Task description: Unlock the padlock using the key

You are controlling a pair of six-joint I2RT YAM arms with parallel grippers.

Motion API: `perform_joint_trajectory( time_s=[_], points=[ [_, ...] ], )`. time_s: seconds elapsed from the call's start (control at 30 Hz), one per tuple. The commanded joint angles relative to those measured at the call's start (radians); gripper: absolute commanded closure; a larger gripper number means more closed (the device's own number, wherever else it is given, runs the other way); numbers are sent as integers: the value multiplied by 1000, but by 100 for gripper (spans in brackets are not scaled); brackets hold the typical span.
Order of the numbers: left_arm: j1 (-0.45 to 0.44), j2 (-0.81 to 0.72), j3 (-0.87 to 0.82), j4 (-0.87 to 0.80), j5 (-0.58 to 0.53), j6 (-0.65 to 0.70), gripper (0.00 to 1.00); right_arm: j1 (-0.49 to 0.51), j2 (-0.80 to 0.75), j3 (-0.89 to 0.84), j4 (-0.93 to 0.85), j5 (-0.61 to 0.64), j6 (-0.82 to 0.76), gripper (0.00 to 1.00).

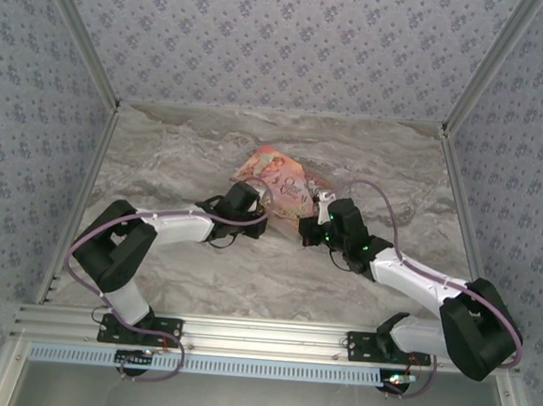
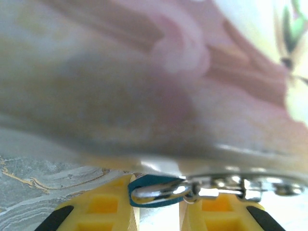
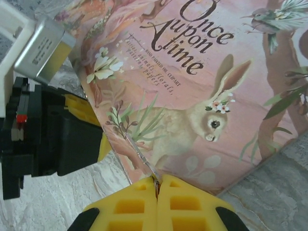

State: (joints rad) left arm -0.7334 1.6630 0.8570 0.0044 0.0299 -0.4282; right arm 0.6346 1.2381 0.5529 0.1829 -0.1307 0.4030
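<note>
While the padlock (image 2: 154, 190) sits between the left fingers (image 2: 103, 207), steady it before bringing the key in. These fingers stand narrow, one on each side of the blue body, and both appear to touch it. How firm the grip is cannot be told. The padlock lies at the lower edge of the pink box (image 3: 207, 96), low over the bench (image 1: 247, 276). Its silvery shackle faces the left wrist camera, and a bright clasp runs off to the right.

The right fingers (image 3: 130, 204) are pressed together on the key (image 3: 154, 175), a thin sliver projecting from the seam between them toward the box face.

Recommended procedure, judged from this position:

1. Make the left grip firm, because so small a body is likely to twist under side load.
2. Locate the keyhole (not visible in either wrist view, so turn the padlock or approach from another side).
3. Set the key's long axis in line with the keyhole before any contact.
4. Advance slowly. A key this thin can pivot or slip between the fingers.
5. Turn the key only once it is fully seated, with the left fingers resisting the turn.
</note>
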Motion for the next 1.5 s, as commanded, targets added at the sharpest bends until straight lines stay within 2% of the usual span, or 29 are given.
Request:
perform_joint_trajectory(
  time_s=[0.0,0.17,0.57,0.8,1.07,1.23,1.47],
  points=[
    [-4,-48,66,10,21,-49,83,22,-12,-30,9,41,-35,100],
    [-4,-47,75,2,30,-75,84,23,-56,-46,8,70,-41,100],
    [-4,-47,68,3,31,-91,85,-11,-151,-30,-56,50,-33,100],
    [-4,-72,92,-26,68,-182,87,19,-204,-117,-19,43,-68,100],
    [-4,-83,128,-86,97,-338,88,89,-187,-171,34,67,-123,100],
    [-4,-83,146,-89,129,-419,88,122,-118,-173,90,95,-139,100],
    [-4,-84,146,-75,138,-449,89,127,-27,-136,140,98,-152,100]
  ],
)
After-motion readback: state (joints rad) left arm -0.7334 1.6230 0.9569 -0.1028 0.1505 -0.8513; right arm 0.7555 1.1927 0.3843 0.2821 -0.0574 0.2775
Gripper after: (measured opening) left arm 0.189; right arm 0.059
